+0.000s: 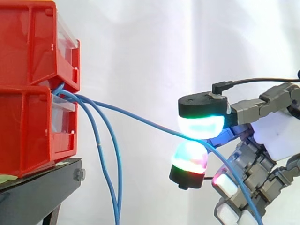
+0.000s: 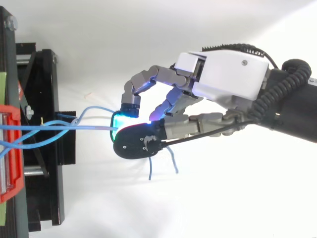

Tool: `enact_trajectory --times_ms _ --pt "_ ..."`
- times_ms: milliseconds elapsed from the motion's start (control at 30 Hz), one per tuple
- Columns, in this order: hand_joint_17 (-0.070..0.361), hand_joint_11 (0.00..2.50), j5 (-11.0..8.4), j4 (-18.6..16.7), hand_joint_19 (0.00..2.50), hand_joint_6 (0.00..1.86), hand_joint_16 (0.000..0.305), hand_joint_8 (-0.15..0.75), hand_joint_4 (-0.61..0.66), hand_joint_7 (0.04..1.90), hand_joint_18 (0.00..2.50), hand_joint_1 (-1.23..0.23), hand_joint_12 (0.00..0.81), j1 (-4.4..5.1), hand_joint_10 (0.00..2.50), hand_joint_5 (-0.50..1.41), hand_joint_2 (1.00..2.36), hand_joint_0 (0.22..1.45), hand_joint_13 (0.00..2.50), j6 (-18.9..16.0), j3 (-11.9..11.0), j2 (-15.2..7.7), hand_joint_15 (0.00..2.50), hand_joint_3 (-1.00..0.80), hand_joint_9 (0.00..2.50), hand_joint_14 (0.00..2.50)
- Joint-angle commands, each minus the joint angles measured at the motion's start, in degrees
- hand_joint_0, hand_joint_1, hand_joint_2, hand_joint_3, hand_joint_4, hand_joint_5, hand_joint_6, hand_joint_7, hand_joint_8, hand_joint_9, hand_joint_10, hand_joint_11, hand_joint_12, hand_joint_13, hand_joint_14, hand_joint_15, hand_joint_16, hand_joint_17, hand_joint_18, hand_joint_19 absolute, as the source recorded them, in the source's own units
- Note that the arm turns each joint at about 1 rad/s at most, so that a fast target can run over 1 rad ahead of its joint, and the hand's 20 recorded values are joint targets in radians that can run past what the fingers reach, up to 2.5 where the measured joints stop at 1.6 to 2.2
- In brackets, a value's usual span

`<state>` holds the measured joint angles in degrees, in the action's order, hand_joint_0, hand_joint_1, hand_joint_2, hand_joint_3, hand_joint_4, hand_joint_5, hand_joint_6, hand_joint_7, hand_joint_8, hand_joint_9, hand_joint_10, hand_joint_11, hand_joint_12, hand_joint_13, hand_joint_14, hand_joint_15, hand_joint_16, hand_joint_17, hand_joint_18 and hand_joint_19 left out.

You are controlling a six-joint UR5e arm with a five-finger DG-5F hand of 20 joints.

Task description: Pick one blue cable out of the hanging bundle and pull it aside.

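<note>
From the side, the stacked red bins (image 1: pixel 33 117) stand on a black stand (image 1: pixel 37 197), and blue cables come out of the gap between the upper and lower bin. The rest of the bundle (image 1: pixel 99 146) hangs down just beside the bins' front, while one blue cable (image 1: pixel 136 117) runs taut and slanting away from the bins to the hand (image 1: pixel 276 136). Past the pinch it drops down in front of the hand.

From above, that cable (image 2: pixel 74 128) lies almost straight between the bins (image 2: pixel 10 163) and the hand (image 2: pixel 223 74), crossing the slack loops near the stand (image 2: pixel 47 163). Two loose blue ends curl out under the hand, near its fingertips.

The hand reaches level toward the bins, well apart from them. It pinches the blue cable between a cyan-glowing pad (image 1: pixel 201 125) above and a green-and-red pad (image 1: pixel 189 159) below; the other fingers are bent, off the cable.

A white curtain (image 1: pixel 154 47) hangs behind the bins.
</note>
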<state>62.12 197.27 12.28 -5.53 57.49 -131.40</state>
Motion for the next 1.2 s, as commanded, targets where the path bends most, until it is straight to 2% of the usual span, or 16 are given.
enact_trajectory --times_ms 0,300,600,800,933,1000,1033,1167 --pt "0.126 0.63 0.02 -0.04 0.48 0.91 0.056 0.283 -0.05 1.01 0.76 -0.69 0.367 0.02 0.02 -0.06 1.02 0.58 0.86 -0.01 -0.01 0.0 0.58 -0.17 1.09 0.02" --pt "0.145 0.64 0.02 0.04 0.43 0.9 0.065 0.3 -0.14 1.06 0.87 -0.79 0.403 0.02 0.02 -0.03 1.0 0.58 0.96 -0.01 -0.01 0.0 0.62 -0.02 1.18 0.02" --pt "0.145 0.64 0.02 -0.04 0.42 0.9 0.064 0.29 -0.18 1.07 0.86 -0.8 0.41 0.02 0.02 -0.03 1.0 0.59 0.96 -0.01 -0.01 -0.09 0.62 0.0 1.21 0.02" --pt "0.146 0.63 0.2 -0.04 0.41 0.9 0.065 0.291 -0.19 1.07 0.86 -0.79 0.417 0.02 0.02 -0.02 1.07 0.57 0.96 0.17 0.08 0.0 0.62 0.0 1.22 0.02" --pt "0.146 0.63 0.11 -0.75 0.41 0.9 0.065 0.294 -0.19 1.07 0.85 -0.78 0.416 0.02 0.02 -0.02 1.1 0.56 0.95 -0.01 1.75 0.0 0.63 -0.01 1.23 0.02" --pt "0.146 0.62 0.29 -3.03 0.41 0.9 0.065 0.295 -0.19 1.07 0.85 -0.77 0.42 0.02 0.02 -0.02 1.12 0.56 0.95 -0.01 3.33 0.0 0.63 -0.02 1.23 0.02" --pt "0.146 0.63 0.29 -3.03 0.41 0.9 0.065 0.299 -0.19 1.07 0.85 -0.77 0.418 0.02 0.02 -0.02 1.14 0.55 0.95 -0.01 3.33 0.0 0.62 -0.02 1.23 0.02" --pt "0.147 0.62 0.64 -6.99 0.41 0.9 0.065 0.298 -0.19 1.08 0.85 -0.77 0.42 0.02 0.02 -0.02 1.16 0.55 0.95 -0.01 5.53 0.0 0.63 -0.02 1.23 0.02"
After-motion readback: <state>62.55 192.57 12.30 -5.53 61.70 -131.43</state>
